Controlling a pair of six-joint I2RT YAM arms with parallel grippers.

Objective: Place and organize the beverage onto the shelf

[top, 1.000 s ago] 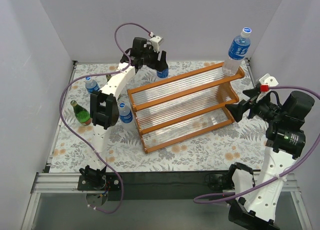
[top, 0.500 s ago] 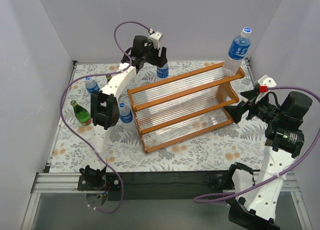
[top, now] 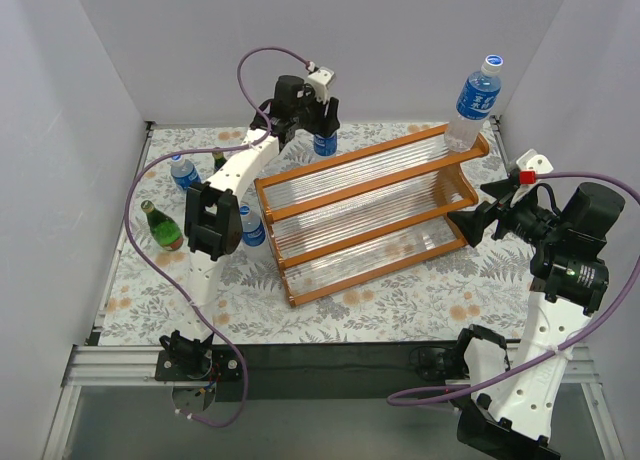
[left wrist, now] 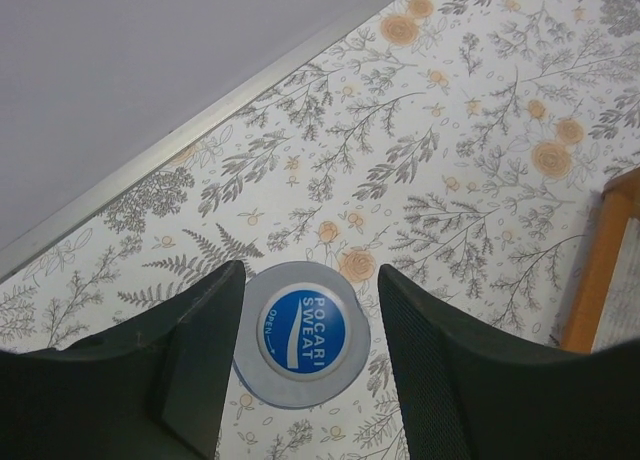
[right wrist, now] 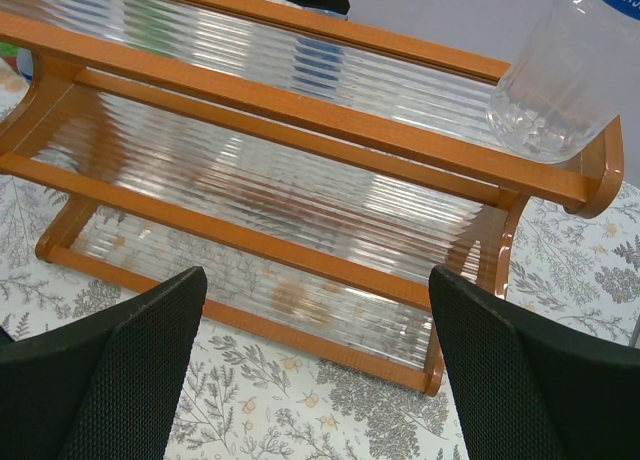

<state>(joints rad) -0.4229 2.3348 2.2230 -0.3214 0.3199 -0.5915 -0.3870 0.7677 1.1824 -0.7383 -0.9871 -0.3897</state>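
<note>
My left gripper (top: 324, 130) is closing on a clear blue-label bottle (top: 325, 143), standing upright just behind the shelf's (top: 380, 272) top tier at its left half. In the left wrist view, its blue-printed white cap (left wrist: 302, 329) sits between my fingers (left wrist: 200, 360). Another clear bottle (top: 470, 105) stands on the top tier's right end. Two clear bottles (top: 183, 170) (top: 252, 228) and two green ones (top: 160, 226) (top: 218, 158) stand on the table to the shelf's left. My right gripper (top: 478, 205) is open and empty at the shelf's right end.
White walls enclose the table on three sides. In the right wrist view the shelf (right wrist: 300, 115) fills the frame, with the standing bottle's base (right wrist: 555, 90) at upper right. My left arm's elbow (top: 205, 225) stands between the loose bottles.
My left gripper has shifted a little to the right and back while closing on the bottle. My right gripper moved slightly toward the shelf's right end, then held still.
</note>
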